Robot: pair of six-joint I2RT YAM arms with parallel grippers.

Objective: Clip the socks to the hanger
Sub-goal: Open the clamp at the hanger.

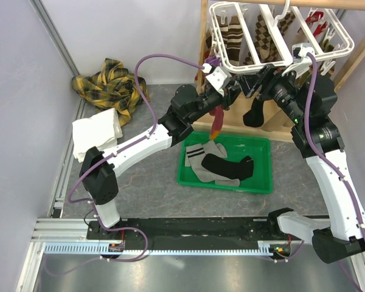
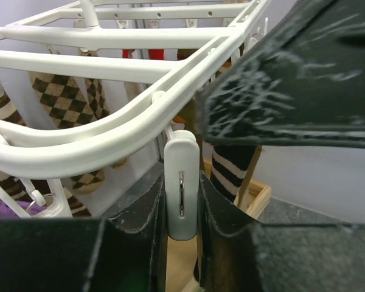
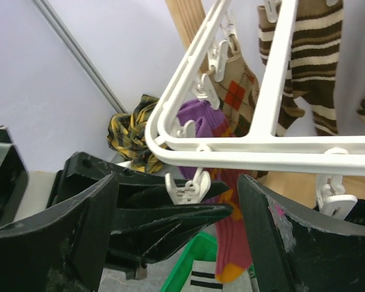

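From above, the big white plastic grid hanger (image 1: 274, 36) hangs from a wooden frame (image 1: 204, 36) at the back. Both arms reach up to its near edge. A reddish sock with an orange tip (image 1: 217, 121) dangles under that edge, near a hanging black sock (image 1: 255, 112). A grey striped sock (image 1: 201, 158) lies in the green plastic tray (image 1: 264, 182).

The left wrist camera shows the left gripper (image 2: 181, 213) squeezed tight on a small white plastic clip (image 2: 181, 164) under the hanger's rim.

In the right wrist camera, the right gripper (image 3: 176, 243) has its jaws wide apart and holds nothing. The clip and the reddish sock sit between them. A purple sock (image 3: 201, 121) hangs behind.
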